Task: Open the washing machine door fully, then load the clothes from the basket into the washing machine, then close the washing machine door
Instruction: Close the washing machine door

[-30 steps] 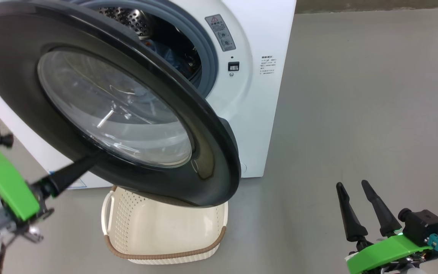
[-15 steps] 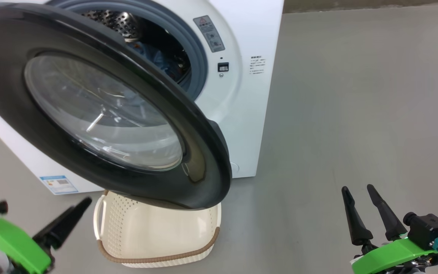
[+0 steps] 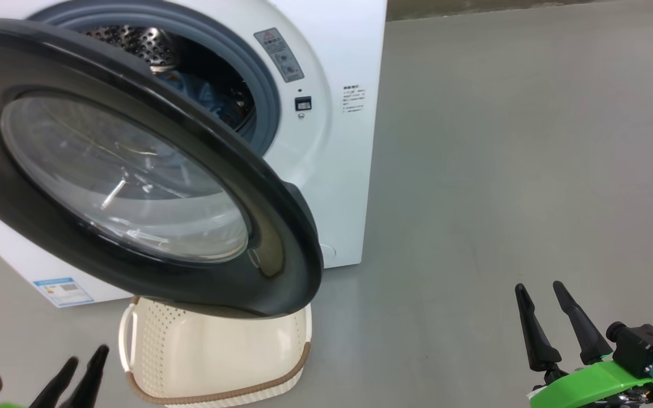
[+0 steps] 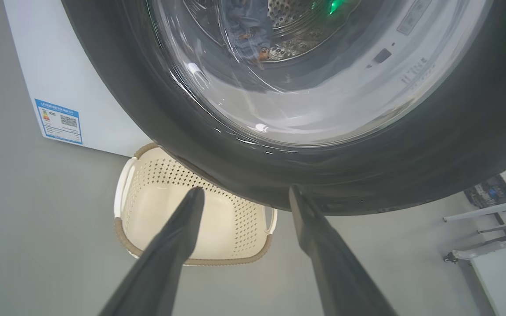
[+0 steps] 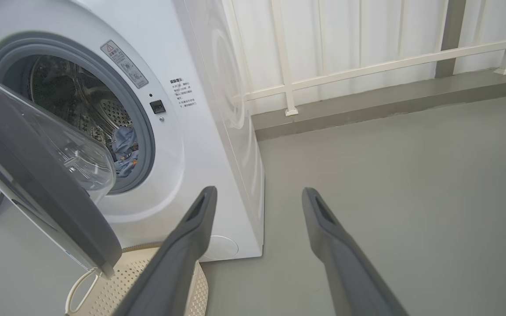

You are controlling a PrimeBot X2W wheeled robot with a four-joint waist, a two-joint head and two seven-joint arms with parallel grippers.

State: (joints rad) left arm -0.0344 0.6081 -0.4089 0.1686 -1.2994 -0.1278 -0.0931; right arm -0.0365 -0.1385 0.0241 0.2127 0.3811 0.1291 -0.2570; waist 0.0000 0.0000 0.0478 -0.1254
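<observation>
The washing machine door [image 3: 134,181] stands part-open above the basket [image 3: 156,340], with clothes [image 3: 207,97] inside the washing machine [image 3: 340,187]. The left gripper [image 3: 85,357] sits low near the door's lower rim, fingers spread wide and empty. The right gripper [image 3: 539,288], also wide and empty, points up over bare floor [image 3: 502,170].

Bright even light, soft shadows, wide-angle distortion

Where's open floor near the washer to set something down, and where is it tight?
Bare floor right of the washing machine, up to the right gripper. Tight: the washing machine door overhangs much of the basket.
</observation>
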